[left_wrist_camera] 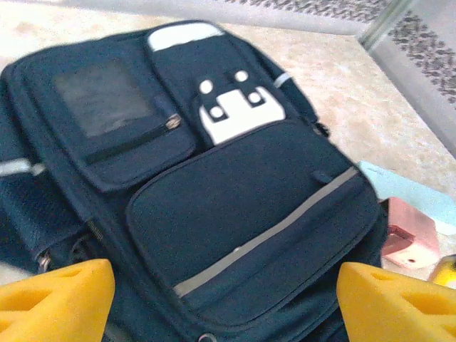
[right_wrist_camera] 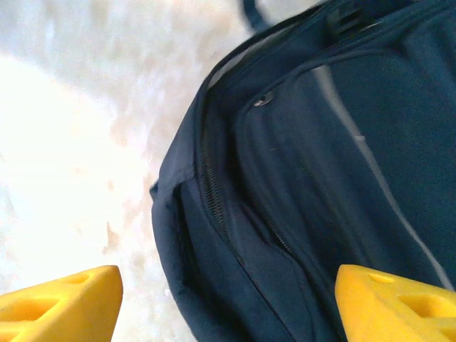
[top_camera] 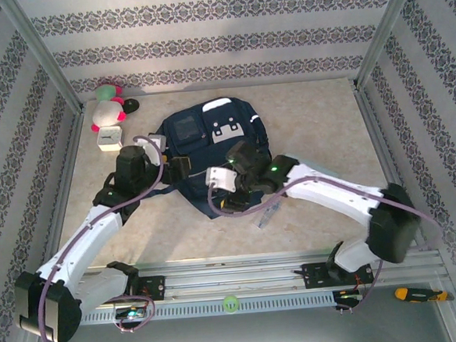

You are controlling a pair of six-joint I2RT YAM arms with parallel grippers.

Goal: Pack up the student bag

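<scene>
The student bag [top_camera: 213, 129] is a navy-blue backpack lying flat in the middle of the table, front side up, with a pale stripe across its front pocket [left_wrist_camera: 242, 206] and light grey buckle patches. My left gripper [top_camera: 182, 168] hovers over the bag's near left part. Its yellow fingertips [left_wrist_camera: 57, 299] stand wide apart, open, with nothing between them. My right gripper [top_camera: 213, 180] is over the bag's near edge. It is open too, above a zipper seam of the bag [right_wrist_camera: 320, 178] and the bare tabletop.
A pink, green and white plush toy [top_camera: 110, 105] and a small white box [top_camera: 110, 138] sit at the back left. A pink box [left_wrist_camera: 407, 231] and a pale blue flat piece [left_wrist_camera: 402, 191] lie beside the bag. A grey strip [top_camera: 268, 213] lies near the right arm.
</scene>
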